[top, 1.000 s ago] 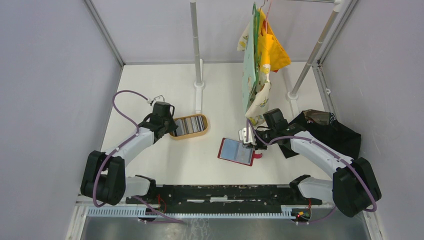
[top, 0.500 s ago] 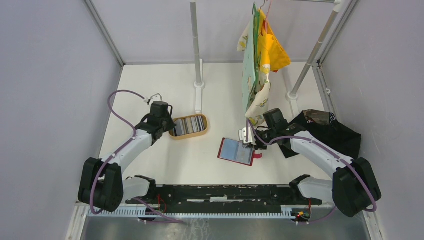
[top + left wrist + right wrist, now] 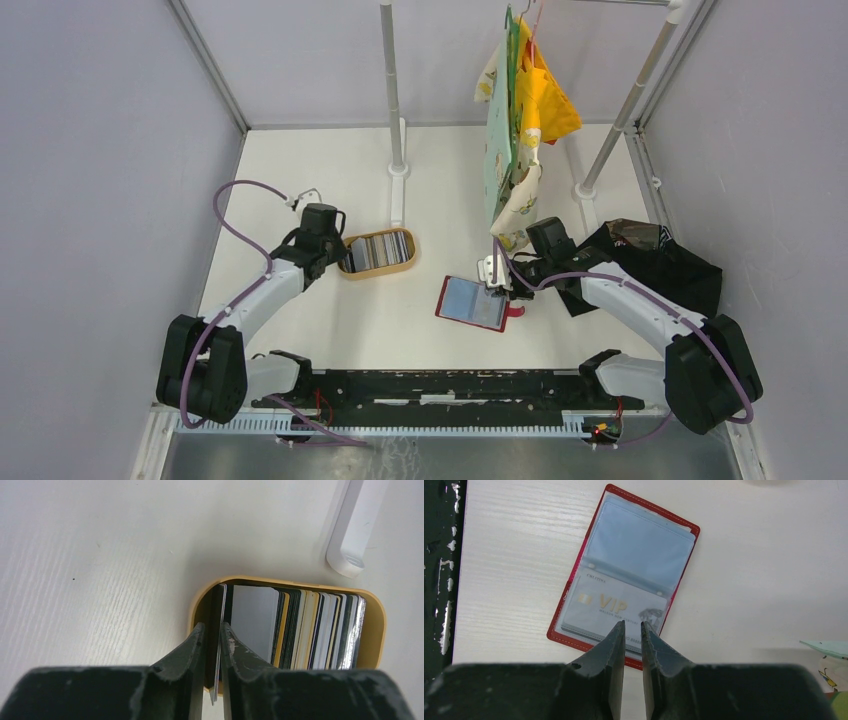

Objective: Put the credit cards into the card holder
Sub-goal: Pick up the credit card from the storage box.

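The open red card holder [image 3: 468, 302] lies on the table, and in the right wrist view [image 3: 634, 550] a silvery VIP card [image 3: 606, 602] sits in its lower clear pocket. My right gripper [image 3: 497, 283] is slightly open and empty, its tips [image 3: 632, 625] over the holder's near edge. Several credit cards [image 3: 380, 250] stand on edge in a tan oval tray [image 3: 378, 273]. My left gripper [image 3: 342, 254] is at the tray's left end. In the left wrist view it [image 3: 212, 630] is shut on one thin dark card [image 3: 219, 605], apart from the stack [image 3: 310, 630].
Cloths [image 3: 520, 120] hang from a rack above the right gripper. A black bag [image 3: 660, 262] lies at the right. A white post [image 3: 392, 100] with its base [image 3: 350, 535] stands just behind the tray. A black strip [image 3: 450, 385] runs along the front edge.
My left wrist has shifted slightly to the left at the tray's end. The right arm and the card holder have not moved.
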Robot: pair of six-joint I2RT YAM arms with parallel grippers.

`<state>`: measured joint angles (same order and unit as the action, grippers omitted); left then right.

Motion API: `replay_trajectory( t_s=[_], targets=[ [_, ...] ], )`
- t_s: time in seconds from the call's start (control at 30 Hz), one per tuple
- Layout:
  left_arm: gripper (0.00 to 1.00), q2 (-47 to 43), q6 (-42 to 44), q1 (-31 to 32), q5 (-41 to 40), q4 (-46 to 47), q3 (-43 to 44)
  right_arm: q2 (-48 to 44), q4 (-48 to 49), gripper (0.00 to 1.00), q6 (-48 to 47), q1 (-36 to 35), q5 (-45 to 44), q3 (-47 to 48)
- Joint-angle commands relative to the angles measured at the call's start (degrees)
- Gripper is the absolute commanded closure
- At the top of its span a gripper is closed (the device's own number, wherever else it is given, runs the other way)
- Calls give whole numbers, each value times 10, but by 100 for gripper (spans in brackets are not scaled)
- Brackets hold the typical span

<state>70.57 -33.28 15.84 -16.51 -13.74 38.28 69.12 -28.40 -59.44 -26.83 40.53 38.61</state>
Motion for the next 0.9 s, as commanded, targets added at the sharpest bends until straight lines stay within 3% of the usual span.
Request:
replay_trajectory(
  t_s=[0.0,0.1,0.3,0.5,0.87],
  targets=[
    [79,-6,8,-3,-34,-13,-3,2,-1,77,-6,1,21,16],
    [86,-4,7,-3,-31,-11,-4,3,-1,77,-6,1,22,17],
    [88,7,1,-4,-21,-2,-6,3,-2,77,-7,1,23,16],
    [78,0,-5,-9,7,8,-12,5,-2,77,-7,1,24,16],
    [76,33,-4,-12,36,26,-3,2,-3,77,-7,1,26,16]
  ],
)
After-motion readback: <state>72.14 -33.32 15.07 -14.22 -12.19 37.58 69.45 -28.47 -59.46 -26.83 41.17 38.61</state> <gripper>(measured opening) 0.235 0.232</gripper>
